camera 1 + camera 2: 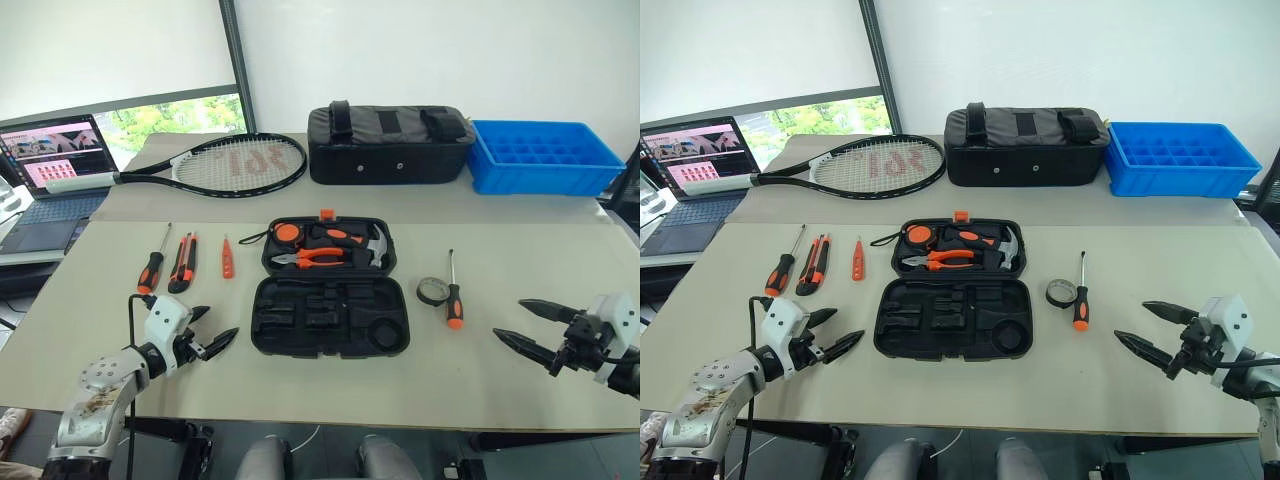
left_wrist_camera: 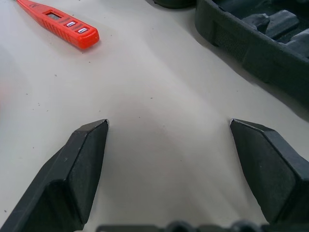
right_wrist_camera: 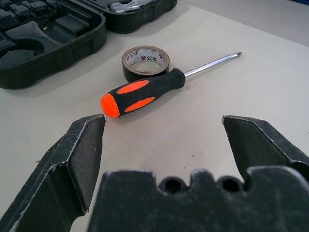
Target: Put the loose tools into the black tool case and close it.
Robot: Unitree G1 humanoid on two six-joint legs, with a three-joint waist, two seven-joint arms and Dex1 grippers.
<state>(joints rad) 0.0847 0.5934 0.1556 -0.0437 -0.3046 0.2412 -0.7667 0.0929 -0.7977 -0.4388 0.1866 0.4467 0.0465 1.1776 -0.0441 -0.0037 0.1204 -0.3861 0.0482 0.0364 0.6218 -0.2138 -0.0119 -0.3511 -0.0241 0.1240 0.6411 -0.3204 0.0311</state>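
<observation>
The black tool case (image 1: pixel 330 316) lies open in the middle of the table, its far half holding pliers and a hammer. Left of it lie a screwdriver (image 1: pixel 152 266), a utility knife (image 1: pixel 183 262) and an orange tester screwdriver (image 1: pixel 227 258). Right of it lie a black tape roll (image 1: pixel 433 291) and a second screwdriver (image 1: pixel 454 297). My left gripper (image 1: pixel 212 333) hovers open near the case's front left corner, empty. My right gripper (image 1: pixel 522 324) is open and empty at the table's right, its fingertips (image 3: pixel 91 130) just short of the screwdriver handle (image 3: pixel 140 94).
A tennis racket (image 1: pixel 215 162), a black fabric bag (image 1: pixel 390 144) and a blue plastic tray (image 1: pixel 543 156) stand along the back of the table. A laptop (image 1: pixel 50 170) sits at the far left. Bare tabletop runs along the front edge.
</observation>
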